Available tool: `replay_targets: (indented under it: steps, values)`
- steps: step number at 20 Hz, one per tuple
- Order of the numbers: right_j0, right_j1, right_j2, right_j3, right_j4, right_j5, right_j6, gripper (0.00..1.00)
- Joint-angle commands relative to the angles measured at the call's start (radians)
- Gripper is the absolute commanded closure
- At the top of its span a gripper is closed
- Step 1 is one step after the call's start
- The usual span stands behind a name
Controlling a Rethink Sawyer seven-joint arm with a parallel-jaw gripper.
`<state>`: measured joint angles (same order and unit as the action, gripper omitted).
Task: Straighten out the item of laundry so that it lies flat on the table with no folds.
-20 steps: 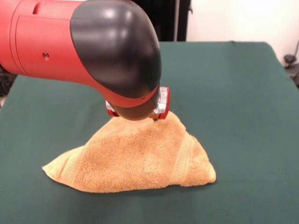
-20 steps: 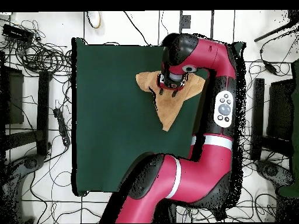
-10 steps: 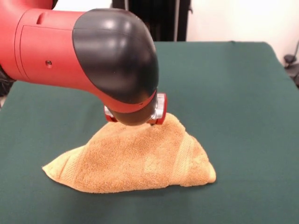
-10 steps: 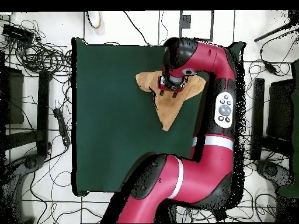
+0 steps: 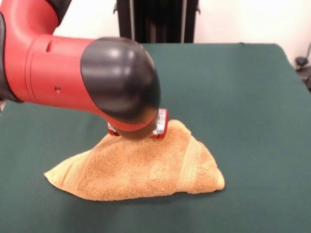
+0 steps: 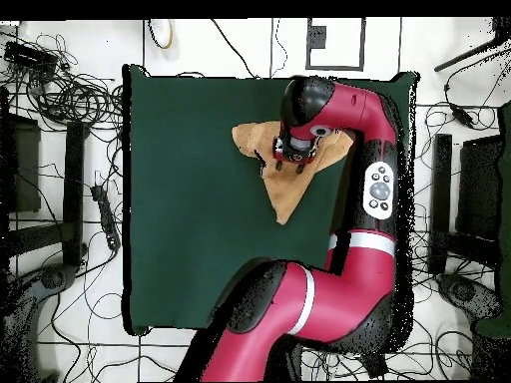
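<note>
The golden-orange towel (image 5: 146, 170) lies folded into a rough triangle on the dark green table (image 5: 243, 97), with woven bands showing near its left and right ends. In the overhead view the towel (image 6: 284, 191) lies near the table's top right, tapering towards the robot's base. My gripper (image 5: 158, 132) is down at the towel's raised top fold, mostly hidden behind the arm's black elbow (image 5: 121, 82); only its red and silver wrist ring shows. From above, the gripper (image 6: 289, 155) sits over the towel's wide end. The open jaws can be made out there.
The red arm (image 6: 374, 180) runs along the table's right edge in the overhead view. Cables and stands (image 6: 60, 90) crowd the floor around the table (image 6: 190, 199). A black stand (image 5: 155, 22) rises behind the table's far edge.
The arm's elbow has shifted left and lower in the front view, and the wrist has sunk a little onto the towel's top fold. The towel's shape is unchanged.
</note>
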<state>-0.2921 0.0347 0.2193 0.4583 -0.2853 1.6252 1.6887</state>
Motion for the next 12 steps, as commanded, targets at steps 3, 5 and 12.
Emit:
replay_targets:
  steps: [3, 5, 12]
  values:
    - [0.023, 0.052, 0.039, 0.280, -0.027, -0.234, -0.156, 0.00]
    - [0.018, 0.016, 0.032, 0.357, -0.027, -0.300, -0.148, 0.00]
    - [-0.015, -0.094, 0.026, 0.566, -0.033, -0.380, -0.146, 0.00]
